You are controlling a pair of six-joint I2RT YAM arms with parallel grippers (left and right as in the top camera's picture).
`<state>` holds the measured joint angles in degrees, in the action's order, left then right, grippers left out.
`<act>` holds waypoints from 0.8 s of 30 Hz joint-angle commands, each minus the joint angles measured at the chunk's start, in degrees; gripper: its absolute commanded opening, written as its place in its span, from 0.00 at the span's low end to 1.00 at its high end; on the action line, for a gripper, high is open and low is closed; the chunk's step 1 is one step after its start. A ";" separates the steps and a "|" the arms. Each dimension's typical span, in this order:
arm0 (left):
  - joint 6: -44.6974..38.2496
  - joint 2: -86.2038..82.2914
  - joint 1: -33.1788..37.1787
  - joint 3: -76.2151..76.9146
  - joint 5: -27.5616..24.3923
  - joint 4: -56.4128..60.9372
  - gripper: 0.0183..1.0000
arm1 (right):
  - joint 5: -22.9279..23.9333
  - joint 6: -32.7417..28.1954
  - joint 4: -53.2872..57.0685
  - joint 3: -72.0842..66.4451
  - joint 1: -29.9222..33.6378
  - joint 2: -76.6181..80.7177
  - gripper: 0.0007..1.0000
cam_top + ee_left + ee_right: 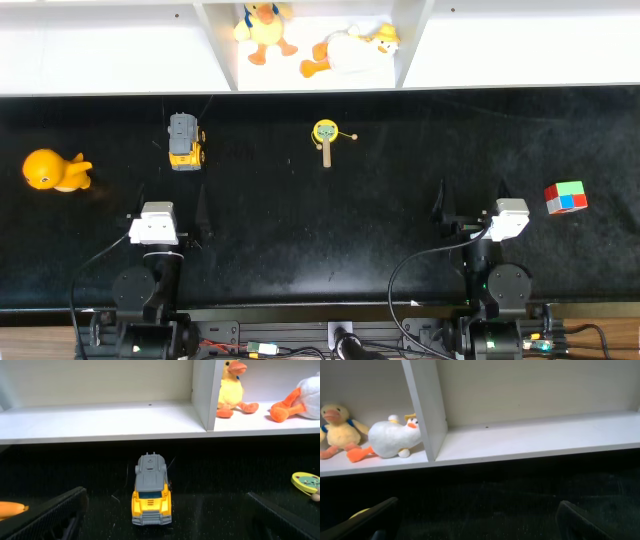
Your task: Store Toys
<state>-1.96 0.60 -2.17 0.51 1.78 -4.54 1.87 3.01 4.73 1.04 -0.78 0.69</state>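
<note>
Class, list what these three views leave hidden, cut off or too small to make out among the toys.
Left wrist view: orange duck cut off by the picture edge and a finger of the left tool.
Left wrist view: green rattle and white plush duck cut off by the edge.
Right wrist view: a yellow sliver behind a finger of the right tool; too little to identify.

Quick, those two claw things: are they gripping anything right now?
Left gripper: open, holding nothing.
Right gripper: open, holding nothing.
</note>
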 commanded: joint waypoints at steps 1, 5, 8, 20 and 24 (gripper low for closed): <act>1.90 -0.11 0.09 1.64 -0.37 -0.28 1.00 | -0.13 0.22 -0.26 -0.76 0.07 -0.48 1.00; 3.76 4.48 0.28 9.20 -0.42 -4.79 1.00 | -0.13 0.22 -0.26 -0.76 0.07 -0.48 1.00; 3.78 9.70 0.28 16.87 -0.39 -12.96 1.00 | -0.13 0.22 -0.26 -0.76 0.07 -0.48 1.00; 1.66 36.72 7.39 43.76 -0.52 -46.73 0.99 | -0.13 0.22 -0.26 -0.76 0.07 -0.48 1.00; -4.31 40.83 16.68 45.83 -6.97 -46.71 0.99 | -0.13 0.22 -0.26 -0.76 0.07 -0.48 1.00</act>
<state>-0.54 38.98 8.05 43.44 0.19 -51.22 1.89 3.01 4.73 1.04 -0.78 0.69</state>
